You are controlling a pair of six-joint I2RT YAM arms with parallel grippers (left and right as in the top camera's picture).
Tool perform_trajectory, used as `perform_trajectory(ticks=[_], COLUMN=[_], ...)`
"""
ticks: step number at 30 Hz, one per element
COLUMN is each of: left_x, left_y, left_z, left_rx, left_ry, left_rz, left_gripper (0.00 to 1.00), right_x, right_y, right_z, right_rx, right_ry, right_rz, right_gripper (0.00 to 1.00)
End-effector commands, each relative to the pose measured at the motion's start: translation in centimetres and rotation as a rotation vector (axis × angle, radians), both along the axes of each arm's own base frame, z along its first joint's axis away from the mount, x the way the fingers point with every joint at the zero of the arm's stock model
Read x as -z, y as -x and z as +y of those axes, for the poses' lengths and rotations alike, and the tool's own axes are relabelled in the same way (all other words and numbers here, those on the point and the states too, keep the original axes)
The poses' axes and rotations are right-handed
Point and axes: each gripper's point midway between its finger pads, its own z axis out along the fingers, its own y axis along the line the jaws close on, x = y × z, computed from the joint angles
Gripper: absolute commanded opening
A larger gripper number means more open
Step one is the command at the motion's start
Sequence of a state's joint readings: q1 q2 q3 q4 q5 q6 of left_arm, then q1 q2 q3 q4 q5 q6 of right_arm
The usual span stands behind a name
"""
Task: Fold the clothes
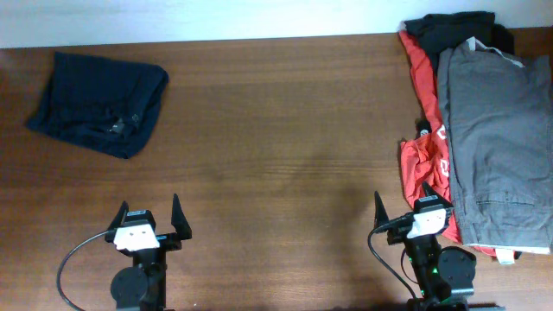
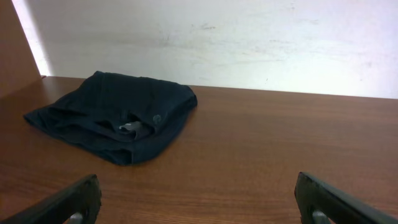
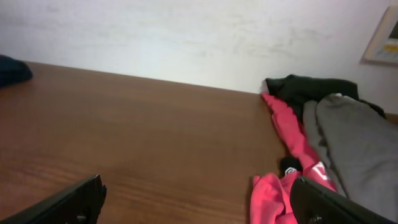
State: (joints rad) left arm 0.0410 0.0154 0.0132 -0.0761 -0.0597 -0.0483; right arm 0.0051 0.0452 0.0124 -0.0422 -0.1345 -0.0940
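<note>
Right gripper [image 1: 413, 203] spread wide, gripping nothing, just beside near-left corner of shorts [image 1: 497, 138]. Shorts flat atop red T-shirt [image 1: 419, 160] and black T-shirt [image 1: 445, 30] at table [image 1: 276, 130] right end. Navy garment [image 1: 95, 104] far left, well apart. Left gripper [image 1: 151, 206] likewise wide, over bare wood.

overhead: straight down over table [image 1: 276, 130] | wrists: low, facing wall [image 2: 249, 43] | navy garment [image 1: 97, 104] shared overhead/left

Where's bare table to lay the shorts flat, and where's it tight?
Free: the wide middle of the table, between the navy garment far left and the red T-shirt on the right. Crowded: the right edge, where the grey shorts lie over it and a black garment, beside the right end effector.
</note>
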Motion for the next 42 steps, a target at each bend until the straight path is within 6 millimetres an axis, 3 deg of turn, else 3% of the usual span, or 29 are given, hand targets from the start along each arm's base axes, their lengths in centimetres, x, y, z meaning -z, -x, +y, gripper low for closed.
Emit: perform_trajectory(ticks=[1,3,7,12,17,23,29,32,38,42], left_x=[-0.4,-0.8,-4.0,-7.6,-9.2,-11.6,-14.1,-14.5,-13.2,-11.5], left_y=[0.0,-0.1,0.1,0.8,0.9,-0.5,-4.1,-6.5,-11.2,-13.3], left_z=[-0.6,-1.1,-3.5,-4.3,-4.3,-4.6,-5.6,-5.8,-5.7,-6.0], left_rx=[0.035,0.063,0.202,0.248,0.248,0.266,0.335,0.350,0.353,0.376], left_ry=[-0.014,-0.014,-0.024,-0.042,-0.034,-0.020,0.015,0.041,0.107,0.121], left_rz=[-0.020,-0.036,-0.166,-0.275,-0.227,-0.122,0.043,0.154,0.445,0.635], left_gripper=[0.99,0.99,0.99,0.99,0.99,0.99,0.99,0.99,0.99,0.99], right_x=[-1.0,-2.5,-6.8,-11.3,-15.7,-18.8,-21.1,-21.7,-21.7,-20.0], right_y=[-0.2,-0.1,0.5,1.6,3.1,2.8,-0.1,-2.6,-7.9,-11.3], right_z=[-0.5,-0.3,0.1,0.1,0.0,-0.4,-0.4,-0.4,-0.2,0.5], right_rx=[0.024,0.017,-0.010,-0.012,-0.008,0.021,0.022,0.023,0.013,-0.027], right_ry=[0.007,0.002,-0.014,-0.030,-0.028,-0.022,-0.019,-0.018,-0.018,-0.028], right_rz=[-0.048,-0.109,-0.280,-0.386,-0.454,-0.363,-0.167,-0.036,0.208,0.390], right_gripper=[0.99,0.99,0.99,0.99,0.99,0.99,0.99,0.99,0.99,0.99])
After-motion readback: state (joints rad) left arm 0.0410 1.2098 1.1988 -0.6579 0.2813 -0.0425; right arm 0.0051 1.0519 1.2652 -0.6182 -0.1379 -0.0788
